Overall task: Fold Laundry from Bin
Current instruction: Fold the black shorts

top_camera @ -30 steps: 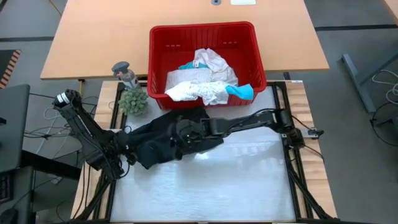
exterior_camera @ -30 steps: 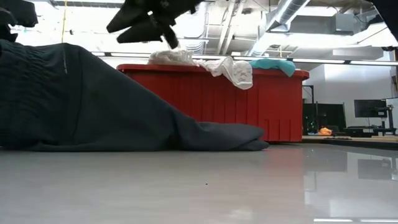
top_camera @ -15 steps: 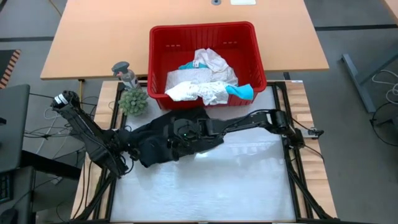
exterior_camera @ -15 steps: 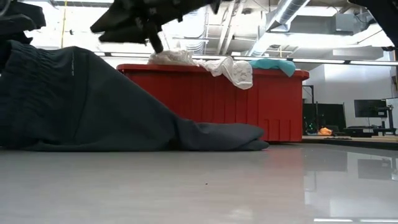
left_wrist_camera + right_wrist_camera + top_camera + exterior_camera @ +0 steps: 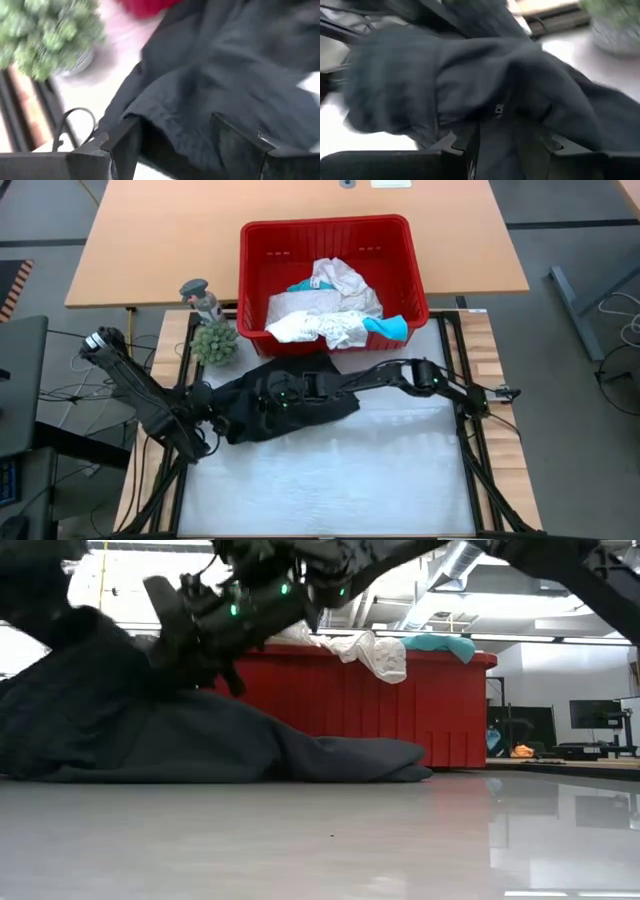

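Grippers, left [image 5: 172, 137] and right [image 5: 497, 135], both pinch black garment [image 5: 270, 405] beside bin [image 5: 330, 230].

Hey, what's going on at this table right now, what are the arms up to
Two robot arms are working on a black garment spread on the white table, just in front of the red bin. The left gripper has the garment's edge between its fingers on the side near the small green plant. The right gripper is down on the middle of the cloth, with fabric bunched between its fingers. White garments and a teal one lie in the bin.
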